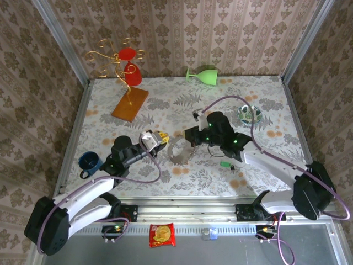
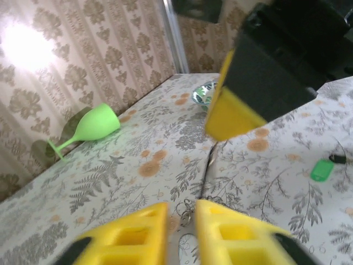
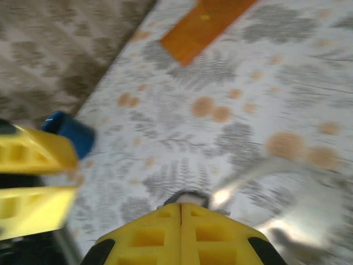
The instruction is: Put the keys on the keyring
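Two hands flanked the keyring [image 1: 177,152] above the worktop [image 1: 165,110]: the left hand [image 2: 182,214] stood slightly parted at the loop, grip impossible to call, and the right hand [image 3: 181,205] was pressed shut at its other side. The green key [image 1: 225,164] lay loose back toward the right arm's base, nearer that hand.

The keyring [image 1: 177,159] is held above the middle of the counter [image 1: 165,110], between the left tool [image 1: 161,141] and the right tool [image 1: 186,135]. A key [image 1: 225,164] lies to its right, nearer the front. A goblet [image 1: 203,74] lies at the back, a dish [image 1: 249,114] right, a mug [image 1: 89,162] left.
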Tool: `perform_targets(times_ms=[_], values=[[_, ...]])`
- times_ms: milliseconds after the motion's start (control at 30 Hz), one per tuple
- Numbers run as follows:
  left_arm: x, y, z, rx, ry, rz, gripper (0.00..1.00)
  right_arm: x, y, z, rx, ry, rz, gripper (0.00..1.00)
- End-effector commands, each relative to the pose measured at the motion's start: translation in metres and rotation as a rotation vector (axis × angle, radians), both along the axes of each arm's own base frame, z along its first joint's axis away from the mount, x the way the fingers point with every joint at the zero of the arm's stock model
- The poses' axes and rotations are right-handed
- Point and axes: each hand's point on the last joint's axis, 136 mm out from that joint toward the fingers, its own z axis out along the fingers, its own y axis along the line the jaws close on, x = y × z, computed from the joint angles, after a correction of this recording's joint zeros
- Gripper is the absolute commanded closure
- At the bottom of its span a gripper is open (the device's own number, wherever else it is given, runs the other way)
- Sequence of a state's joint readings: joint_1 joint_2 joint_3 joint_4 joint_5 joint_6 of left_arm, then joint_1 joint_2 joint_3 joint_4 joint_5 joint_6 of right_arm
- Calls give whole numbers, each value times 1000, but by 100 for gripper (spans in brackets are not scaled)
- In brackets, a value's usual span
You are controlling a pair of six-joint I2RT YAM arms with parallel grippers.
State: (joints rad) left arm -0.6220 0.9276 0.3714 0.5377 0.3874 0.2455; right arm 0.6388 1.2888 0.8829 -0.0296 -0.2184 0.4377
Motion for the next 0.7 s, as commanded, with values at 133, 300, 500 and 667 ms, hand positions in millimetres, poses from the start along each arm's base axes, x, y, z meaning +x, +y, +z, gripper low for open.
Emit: perform_targets(times_ms=[133,300,500,667], values=[[19,13,-9,-28,152,146,61,-52,-81,-62,-476,308,-72,100],[45,18,-25,-48,281,279,53,-94,-91,-116,-610,507,-43,100],[63,10,-34,-70,414,339,54,-81,-67,-146,-565,570,-33,100],[68,8,-39,-51,431,355,54,-71,-59,-168,-581,614,-25,100]])
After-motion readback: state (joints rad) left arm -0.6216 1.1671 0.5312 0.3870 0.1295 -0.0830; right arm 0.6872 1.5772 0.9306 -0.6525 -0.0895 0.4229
